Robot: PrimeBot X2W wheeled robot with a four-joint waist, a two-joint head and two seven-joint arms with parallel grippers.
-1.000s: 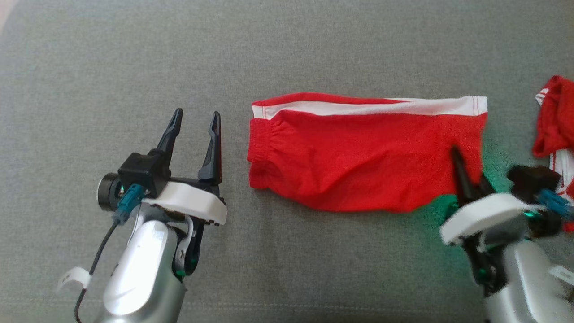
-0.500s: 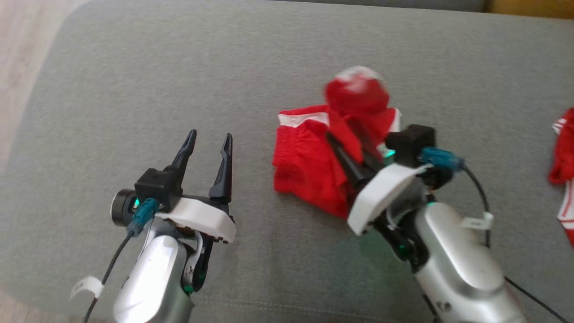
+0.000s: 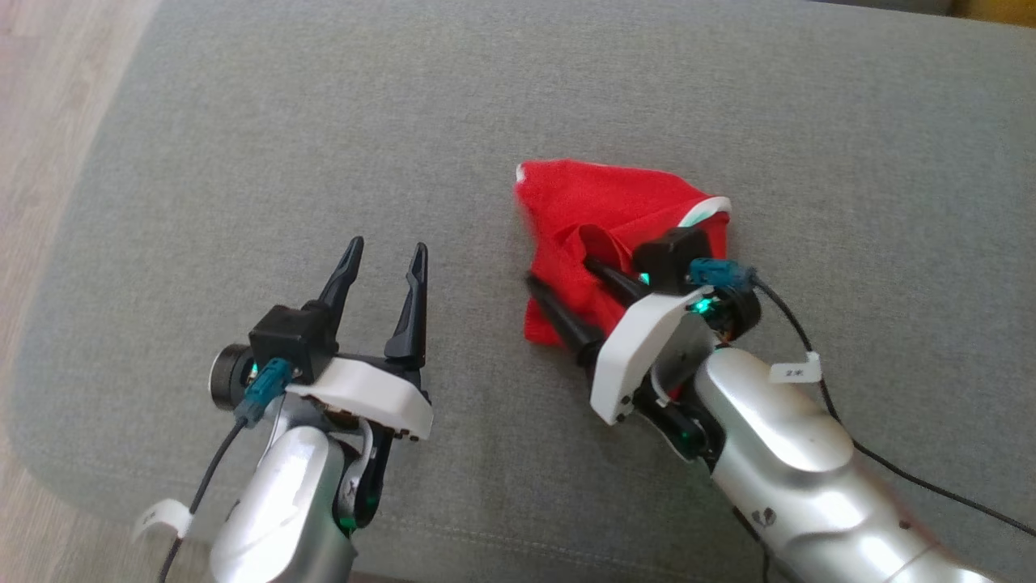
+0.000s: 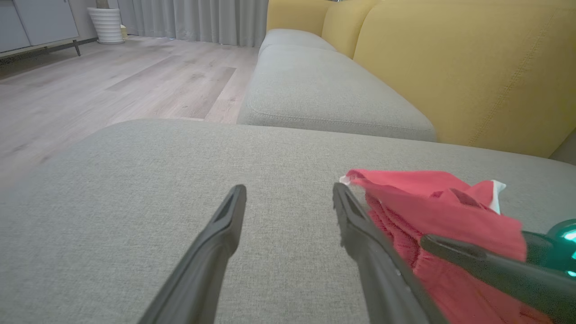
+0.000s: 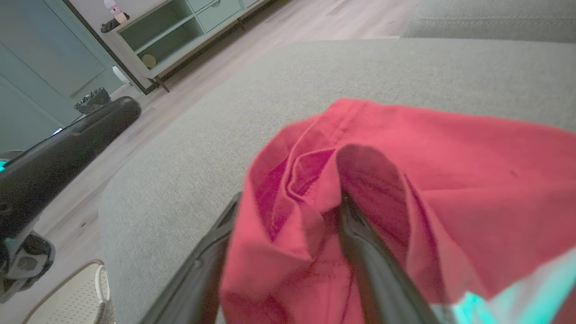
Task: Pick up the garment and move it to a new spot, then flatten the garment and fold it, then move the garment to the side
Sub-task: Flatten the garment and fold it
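One red garment [image 3: 615,202], two pairs of jaws, two grey cushions [image 4: 112,202].

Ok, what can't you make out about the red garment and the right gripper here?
- Right wrist view: the red garment is bunched up at the right gripper, hiding whether fabric is caught between its open fingers.
- Head view: the garment's near right corner is hidden behind the right gripper's wrist.
- Left wrist view: the garment's right part runs off the picture's edge, and a finger of the right gripper crosses it.
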